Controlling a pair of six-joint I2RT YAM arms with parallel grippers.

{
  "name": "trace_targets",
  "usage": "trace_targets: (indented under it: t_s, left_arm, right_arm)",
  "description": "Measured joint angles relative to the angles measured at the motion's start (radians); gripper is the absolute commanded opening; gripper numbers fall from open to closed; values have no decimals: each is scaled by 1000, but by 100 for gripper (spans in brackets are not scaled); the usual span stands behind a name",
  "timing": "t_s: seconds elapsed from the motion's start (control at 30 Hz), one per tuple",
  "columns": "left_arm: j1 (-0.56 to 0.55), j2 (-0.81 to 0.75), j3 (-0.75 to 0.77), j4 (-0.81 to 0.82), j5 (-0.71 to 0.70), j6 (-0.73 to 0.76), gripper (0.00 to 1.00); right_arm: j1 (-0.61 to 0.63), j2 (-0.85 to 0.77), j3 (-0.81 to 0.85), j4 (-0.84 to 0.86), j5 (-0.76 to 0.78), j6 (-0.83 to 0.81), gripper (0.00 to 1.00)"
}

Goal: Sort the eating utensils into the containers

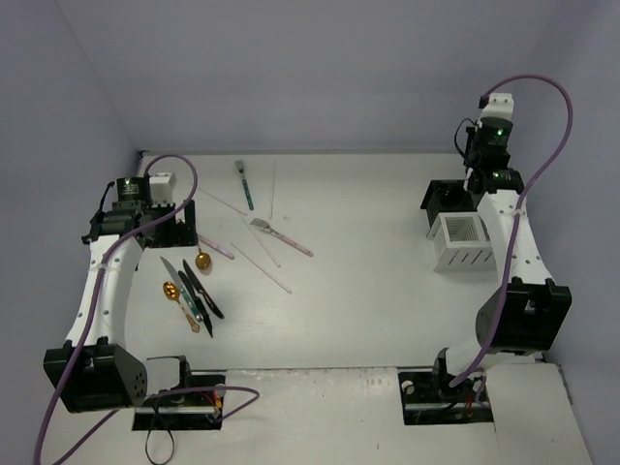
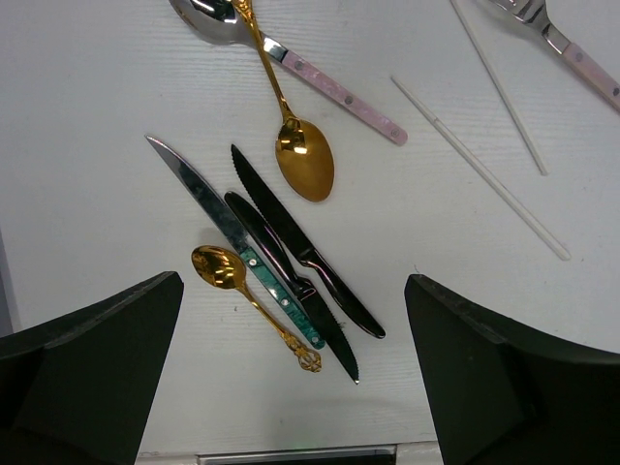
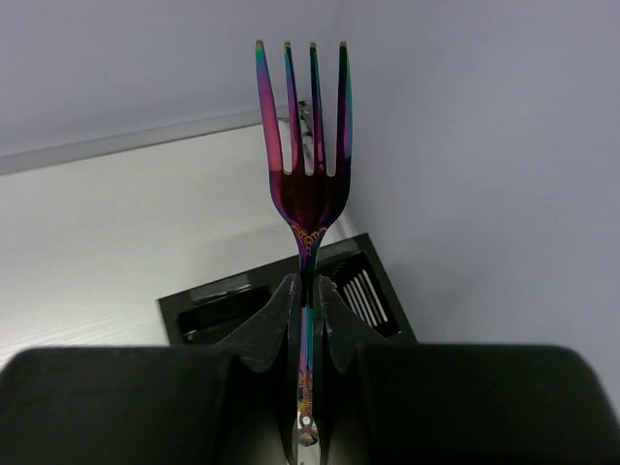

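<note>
**Fork [image 3: 308, 184] held near black container [image 3: 252, 276]**

Right tool [image 3: 305, 320] pinches its handle, tines pointing ahead, at 3 o'clock of the surface [image 1: 368, 291]. Centre it over the opening, lower straight, then release. Left tool [image 2: 295, 358], spread wide, hovers over knives [image 2: 291, 252] at 9 o'clock.

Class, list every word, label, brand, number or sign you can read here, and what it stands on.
None can be read. The fork in the right fingers bears only a scroll pattern; the knives, spoons and bins show no lettering.

Glossy iridescent metal fork [image 3: 305, 184]; polished gold spoon [image 2: 305, 167]; matt white table [image 2: 87, 107].
</note>
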Motion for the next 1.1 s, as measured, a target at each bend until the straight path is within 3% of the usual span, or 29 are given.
trace_targets:
  t_s: [0.4, 1.1]
  left_arm:
    - [0, 7, 7, -7, 63, 21, 97]
    - [0, 79, 56, -38, 71, 67, 97]
  right_arm:
    - [-79, 4, -66, 216, 115, 72, 0]
    - [-167, 38, -368, 566, -28, 38, 0]
